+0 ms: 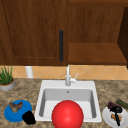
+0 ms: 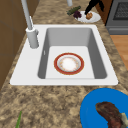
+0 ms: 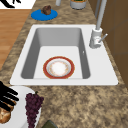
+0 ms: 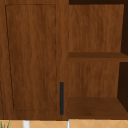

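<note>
1. The left hand (image 1: pixel 28 117) is hovering curled, gripping nothing, just beside the blue plate (image 1: pixel 11 115) at the counter's front left corner.
2. A red bowl (image 2: pixel 68 63) is sitting inside the sink (image 1: pixel 50 85).
3. The right hand (image 1: pixel 116 114) is resting with spread fingers on the bread (image 3: pixel 4 115) on the white plate (image 1: pixel 107 118), at the counter's front right corner, near the grapes (image 3: pixel 32 105).

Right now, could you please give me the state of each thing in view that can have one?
Left hand: at the blue plate's edge, fingers unclear.
Right hand: over the white plate, fingers straight, on the bread.
Cabinet door: closed.
Right cabinet shelves: exposed.
Faucet: no water running.
Red-rimmed bowl: upright in the sink.
</note>
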You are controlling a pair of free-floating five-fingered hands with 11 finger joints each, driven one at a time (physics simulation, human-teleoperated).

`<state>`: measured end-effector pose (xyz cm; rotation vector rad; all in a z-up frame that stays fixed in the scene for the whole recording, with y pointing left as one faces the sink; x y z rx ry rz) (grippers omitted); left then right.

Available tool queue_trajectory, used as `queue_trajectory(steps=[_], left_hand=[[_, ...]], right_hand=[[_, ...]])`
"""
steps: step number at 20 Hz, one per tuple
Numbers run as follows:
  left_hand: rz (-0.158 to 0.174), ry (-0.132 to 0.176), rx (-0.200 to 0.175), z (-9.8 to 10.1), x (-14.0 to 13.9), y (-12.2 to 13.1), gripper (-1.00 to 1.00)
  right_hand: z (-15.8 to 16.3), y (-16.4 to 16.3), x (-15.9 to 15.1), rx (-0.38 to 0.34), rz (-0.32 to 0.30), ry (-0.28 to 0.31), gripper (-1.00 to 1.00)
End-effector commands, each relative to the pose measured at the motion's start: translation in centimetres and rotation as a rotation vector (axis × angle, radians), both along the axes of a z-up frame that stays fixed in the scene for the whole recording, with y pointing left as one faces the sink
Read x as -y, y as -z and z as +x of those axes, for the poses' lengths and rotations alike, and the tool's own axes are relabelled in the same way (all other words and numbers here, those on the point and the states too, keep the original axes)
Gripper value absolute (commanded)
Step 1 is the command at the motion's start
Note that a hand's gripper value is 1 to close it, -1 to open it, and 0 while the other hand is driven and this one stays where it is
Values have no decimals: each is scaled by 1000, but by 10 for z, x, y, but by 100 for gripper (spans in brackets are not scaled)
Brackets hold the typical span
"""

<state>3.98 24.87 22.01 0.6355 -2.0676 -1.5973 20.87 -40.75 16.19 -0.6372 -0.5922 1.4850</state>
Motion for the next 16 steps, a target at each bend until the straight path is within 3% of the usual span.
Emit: queue_trajectory(steps=[1, 7, 10, 11, 12, 16], left_hand=[[0, 0, 0, 0, 0, 0, 0], [0, 0, 0, 0, 0, 0, 0], [0, 0, 0, 0, 0, 0, 0], [0, 0, 0, 0, 0, 0, 0], [0, 0, 0, 0, 0, 0, 0], [0, 0, 0, 0, 0, 0, 0]], right_hand=[[9, 13, 8, 0, 0, -11, -100], [11, 41, 25, 5, 15, -19, -100], [22, 60, 22, -45, -15, -21, -100], [23, 66, 23, -55, -23, -21, 100], [17, 69, 24, -9, -33, -44, 100], [17, 76, 25, 184, -31, -41, 100]])
